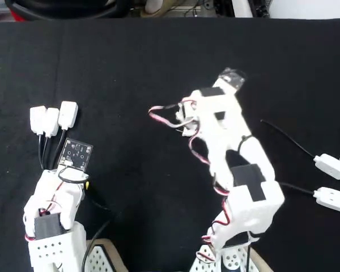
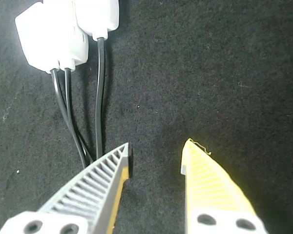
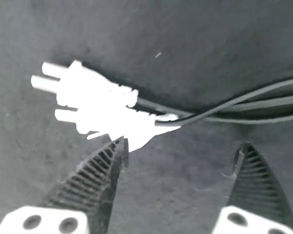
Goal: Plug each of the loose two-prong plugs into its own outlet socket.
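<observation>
Three plugs (image 3: 93, 105) are seen lying on the black cloth (image 3: 210, 44), touching each other, just ahead of the right pincer (image 3: 181, 143) & off toward one of its fingertips (image 3: 110, 161), not betw. the two. Their prongs are pointed away from the cables (image 3: 244, 105), which are run across in front of the other fingertip. The right pincer is held wide apart w/ nothing in it. The left pincer (image 2: 157, 145) is likewise spread & empty. Three white sockets (image 2: 53, 39) are bunched ahead of it, on its grey finger's side, & their black cords (image 2: 68, 112) are led back past that finger's tip. In the high view two more white connectors (image 1: 330, 165) w/ cords are found well out to the side of the right arm (image 1: 232, 147), apart from its pincer.
</observation>
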Tool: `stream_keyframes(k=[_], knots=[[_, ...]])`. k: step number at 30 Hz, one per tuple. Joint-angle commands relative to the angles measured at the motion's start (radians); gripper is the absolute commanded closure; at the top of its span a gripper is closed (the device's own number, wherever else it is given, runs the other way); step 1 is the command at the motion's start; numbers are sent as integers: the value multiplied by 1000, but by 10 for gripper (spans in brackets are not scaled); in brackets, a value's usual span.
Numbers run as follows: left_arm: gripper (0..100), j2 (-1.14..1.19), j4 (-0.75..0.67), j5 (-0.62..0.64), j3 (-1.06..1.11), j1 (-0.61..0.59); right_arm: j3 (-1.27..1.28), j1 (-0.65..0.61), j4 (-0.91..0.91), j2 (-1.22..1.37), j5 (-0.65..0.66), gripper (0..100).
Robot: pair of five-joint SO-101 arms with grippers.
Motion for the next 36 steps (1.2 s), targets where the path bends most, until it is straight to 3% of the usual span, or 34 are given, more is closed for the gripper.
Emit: stream_keyframes(k=[1,9,25,33,36], knots=[[819,-8,6,-6,-2,-10,64,-75,-103,-48,-35,662],[819,-6,6,-6,-2,-10,70,11,-138,4,-58,662],[819,-6,6,-6,-2,-10,-107,69,-130,170,-55,665],[819,-6,6,-6,-2,-10,-111,55,-112,168,28,946],[819,-6,6,-6,-2,-10,-113,55,-101,168,37,979]])
